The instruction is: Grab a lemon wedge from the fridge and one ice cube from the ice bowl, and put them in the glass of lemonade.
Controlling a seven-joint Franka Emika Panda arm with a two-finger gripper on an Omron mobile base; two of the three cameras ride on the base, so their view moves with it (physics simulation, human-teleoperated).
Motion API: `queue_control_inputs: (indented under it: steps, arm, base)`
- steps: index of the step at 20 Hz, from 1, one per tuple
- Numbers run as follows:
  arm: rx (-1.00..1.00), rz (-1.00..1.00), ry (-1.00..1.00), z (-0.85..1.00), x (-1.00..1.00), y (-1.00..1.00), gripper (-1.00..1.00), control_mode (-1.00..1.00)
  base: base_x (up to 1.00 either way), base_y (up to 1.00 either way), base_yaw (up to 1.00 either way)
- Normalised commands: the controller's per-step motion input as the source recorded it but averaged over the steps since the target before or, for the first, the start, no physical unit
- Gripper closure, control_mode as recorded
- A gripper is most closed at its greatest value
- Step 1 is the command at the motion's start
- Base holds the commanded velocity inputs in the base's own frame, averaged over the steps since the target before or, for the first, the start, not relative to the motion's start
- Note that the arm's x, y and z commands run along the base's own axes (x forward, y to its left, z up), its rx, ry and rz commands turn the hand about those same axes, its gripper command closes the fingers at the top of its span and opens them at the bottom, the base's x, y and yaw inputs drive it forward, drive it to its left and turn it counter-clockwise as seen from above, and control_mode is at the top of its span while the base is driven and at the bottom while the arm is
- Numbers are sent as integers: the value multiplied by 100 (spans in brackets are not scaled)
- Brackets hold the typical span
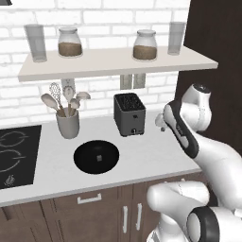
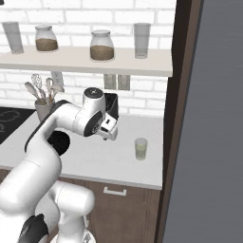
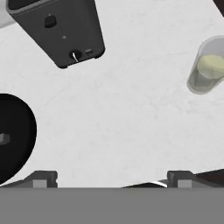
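The round black ice bowl (image 1: 96, 156) sits on the white counter in front of the toaster, with one tiny pale ice cube (image 1: 99, 158) at its middle. In the hand view, the bowl (image 3: 13, 135) and cube (image 3: 4, 138) lie at the left. The glass of lemonade (image 2: 140, 148) stands near the counter's right end, beside the grey fridge (image 2: 218, 142). In the hand view, the pale yellow lemonade shows inside the glass (image 3: 199, 81). My gripper (image 3: 111, 179) hangs open above bare counter between bowl and glass, holding nothing.
A black toaster (image 1: 128, 113) stands at the back wall, with a utensil crock (image 1: 67, 124) to its left. A black stovetop (image 1: 16, 156) is at the far left. A shelf (image 1: 113, 64) above holds jars and tall glasses. A dark panel (image 2: 182, 95) borders the fridge.
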Motion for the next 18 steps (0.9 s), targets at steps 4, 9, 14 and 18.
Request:
queue_control_inputs:
  steps: [4,9,14,18]
  arm:
    - [0,-3,7,8,-27,48,-100,-100]
    - [0,1,-2,0,-64,36,-100,-100]
    - [-1,2,-9,8,-58,28,-100,-100]
    - [-1,1,-5,17,-34,13,-100,-100]
  base:
    - [0,0,0]
    - [0,0,0]
    - [0,0,0]
    - [0,0,0]
